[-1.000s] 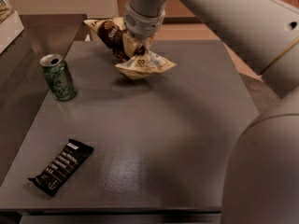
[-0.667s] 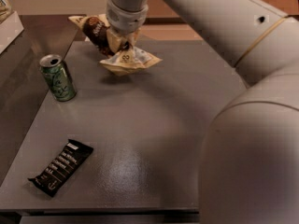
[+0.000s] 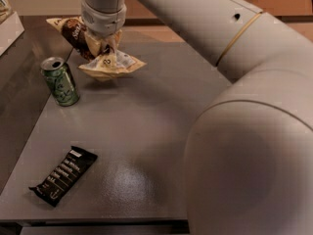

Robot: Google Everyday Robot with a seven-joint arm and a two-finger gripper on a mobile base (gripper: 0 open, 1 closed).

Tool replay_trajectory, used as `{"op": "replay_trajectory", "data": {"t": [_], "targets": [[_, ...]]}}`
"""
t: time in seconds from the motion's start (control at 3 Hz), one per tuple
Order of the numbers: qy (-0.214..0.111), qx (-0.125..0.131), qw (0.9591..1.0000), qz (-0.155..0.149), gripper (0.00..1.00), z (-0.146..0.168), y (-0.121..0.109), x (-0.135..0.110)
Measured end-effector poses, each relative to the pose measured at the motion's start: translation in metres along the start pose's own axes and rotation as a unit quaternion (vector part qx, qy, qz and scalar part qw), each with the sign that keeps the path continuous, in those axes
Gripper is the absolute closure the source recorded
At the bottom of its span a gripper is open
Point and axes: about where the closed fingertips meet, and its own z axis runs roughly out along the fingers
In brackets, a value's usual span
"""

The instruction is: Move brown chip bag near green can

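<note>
The gripper (image 3: 103, 43), clamped on the brown chip bag (image 3: 113, 65), has carried it leftward across the bench (image 3: 161, 131) since the earlier frames. At the left the green can (image 3: 59, 81) stands upright. The bag lies just right of and behind it, near but apart, its long axis running back-left to front-right. Judging by that gap, only a short nudge toward the can remains.

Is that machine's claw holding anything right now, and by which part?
Yes: the gripper grips the brown chip bag around its crumpled middle, just behind the green can.
</note>
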Motion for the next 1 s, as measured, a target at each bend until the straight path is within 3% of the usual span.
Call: {"op": "replay_trajectory", "data": {"t": [0.33, 1.0], "targets": [[0.009, -0.003, 0.9999, 0.009, 0.83, 0.0073, 0.0095, 0.0023], [0.016, -0.008, 0.9997, 0.015, 0.36, 0.0128, 0.0165, 0.0087]]}}
